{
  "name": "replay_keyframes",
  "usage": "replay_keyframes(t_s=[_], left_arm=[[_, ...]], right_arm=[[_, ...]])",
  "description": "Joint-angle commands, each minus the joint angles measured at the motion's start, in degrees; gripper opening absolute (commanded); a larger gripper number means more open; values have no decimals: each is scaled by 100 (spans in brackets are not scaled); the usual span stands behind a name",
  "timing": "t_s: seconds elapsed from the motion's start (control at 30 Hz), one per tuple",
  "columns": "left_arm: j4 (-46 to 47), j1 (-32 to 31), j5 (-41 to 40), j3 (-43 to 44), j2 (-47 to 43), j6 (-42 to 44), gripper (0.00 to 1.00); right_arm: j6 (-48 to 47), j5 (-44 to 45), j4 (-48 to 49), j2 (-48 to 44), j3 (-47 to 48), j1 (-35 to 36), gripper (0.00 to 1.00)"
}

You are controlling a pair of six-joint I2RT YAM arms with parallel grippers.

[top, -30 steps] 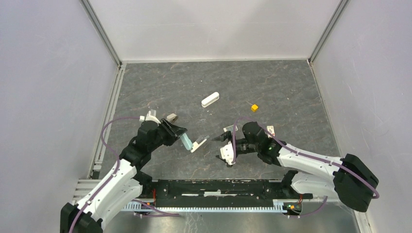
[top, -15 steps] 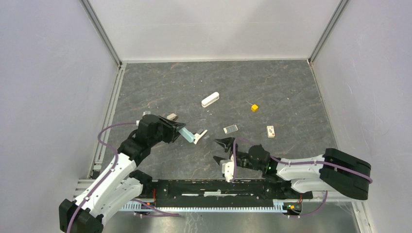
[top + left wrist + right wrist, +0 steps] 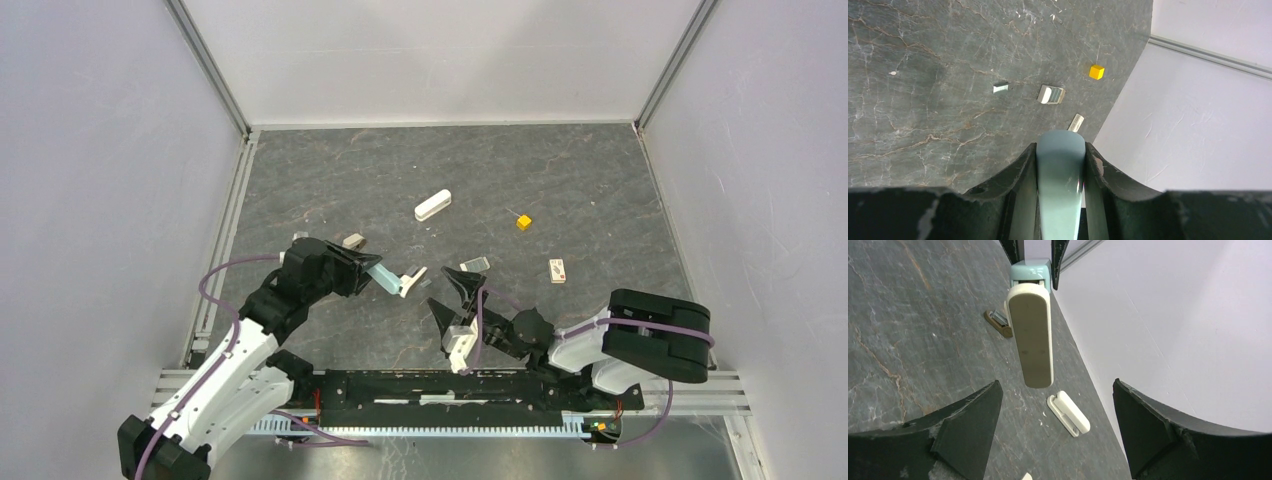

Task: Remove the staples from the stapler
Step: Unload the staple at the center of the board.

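Note:
My left gripper [image 3: 362, 270] is shut on the teal body of the stapler [image 3: 385, 278], holding it above the floor. Its teal end [image 3: 1060, 170] sits tight between both fingers. The stapler's white arm [image 3: 1032, 340] hangs open and points toward my right gripper. My right gripper [image 3: 448, 292] is wide open and empty [image 3: 1055, 390], a short way right of the stapler and apart from it. A tiny silvery strip, the staples [image 3: 1000, 87], lies on the floor beyond the stapler.
A small clear box [image 3: 1051, 94], a cream card [image 3: 557, 270] and a yellow cube [image 3: 523, 222] lie to the right. A white stapler [image 3: 433, 205] rests farther back, and a brown piece [image 3: 352, 240] lies by the left gripper. White walls close in the floor.
The right arm rose slightly, its gripper swinging up to face the stapler and opening wider. The left gripper lifted the stapler slightly, then held still.

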Motion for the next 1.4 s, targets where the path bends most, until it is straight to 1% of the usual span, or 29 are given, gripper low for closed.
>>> replay_keyframes(t_s=[0.0, 0.23, 0.33, 0.4, 0.5, 0.6, 0.8, 0.93, 1.0, 1.07, 1.17, 1.2, 1.23, 1.27, 1.37], left_arm=[[110, -21, -27, 219, -168, -273, 2], [119, -26, 26, 210, -242, -306, 2], [122, -27, 22, 200, -309, -317, 2], [124, -29, 36, 188, -359, -334, 2], [118, -30, 54, 144, -428, -360, 2], [118, -29, 55, 91, -494, -391, 2], [120, -30, 8, 22, -579, -474, 2], [126, -30, 25, -15, -544, -566, 2], [150, -33, 1, -43, -568, -610, 2], [146, -33, -29, -61, -605, -654, 2], [143, -29, -15, -68, -607, -677, 2], [148, -31, -20, -54, -605, -692, 2], [152, -33, -13, -54, -596, -701, 2], [145, -34, -5, -52, -581, -711, 2], [161, -48, 30, -35, -552, -737, 2]], right_arm=[[190, -296, 708, 150, 354, 42, 87], [162, -271, 798, 710, 688, 43, 86], [69, -270, 811, 921, 845, 42, 84], [-73, -110, 892, 1101, 965, 43, 82], [-242, -50, 1051, 1319, 1095, 16, 78], [-402, -104, 1218, 1493, 1163, 13, 70], [-680, 39, 1586, 1687, 1243, 15, 49], [-693, 2, 1631, 1628, 1219, 16, 30], [-699, -16, 1705, 1619, 1189, 12, 23], [-674, -51, 1748, 1582, 1132, 12, 20], [-520, -128, 1681, 1443, 1038, 15, 21], [-461, -160, 1642, 1401, 1013, 15, 25], [-404, -178, 1638, 1375, 998, 16, 34], [-392, -184, 1646, 1364, 991, 16, 39], [-444, -96, 1767, 1472, 1096, 13, 47]])
